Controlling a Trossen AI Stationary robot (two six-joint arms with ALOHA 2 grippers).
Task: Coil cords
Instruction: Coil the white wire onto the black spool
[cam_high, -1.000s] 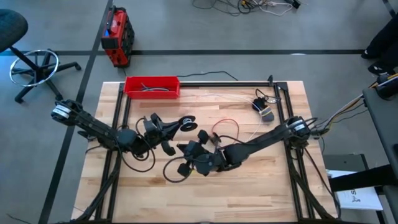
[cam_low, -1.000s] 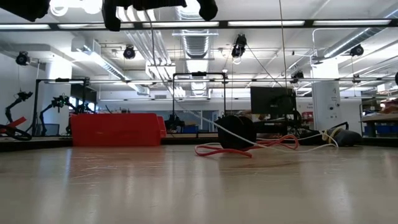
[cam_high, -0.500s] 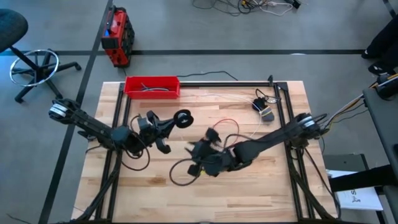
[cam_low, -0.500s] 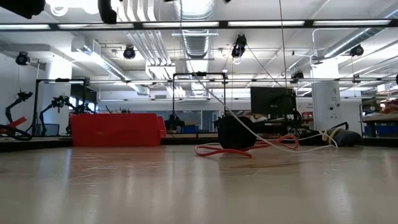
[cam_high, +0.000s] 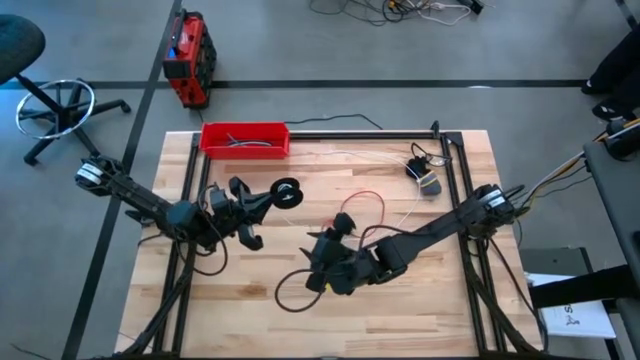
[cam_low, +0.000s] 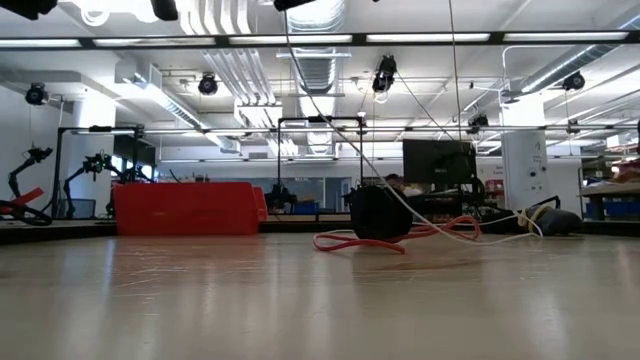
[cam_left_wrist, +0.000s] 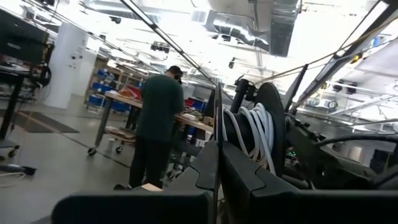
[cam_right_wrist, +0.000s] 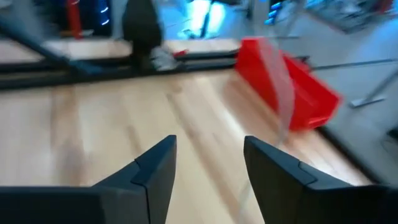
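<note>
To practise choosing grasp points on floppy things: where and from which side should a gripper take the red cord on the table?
Grip the red cord at its loose loop, flat on the table beside the black disc, from straight above, fingers straddling the strand; so low and limp, it would probably slide from a sideways approach.

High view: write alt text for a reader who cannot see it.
Seen from above, two dark robot arms meet over a wooden table. The left gripper holds up a black spool, while the right gripper hovers near the table's middle beside a looped red cord and a thin white cord. A red tray sits at the far edge.
</note>
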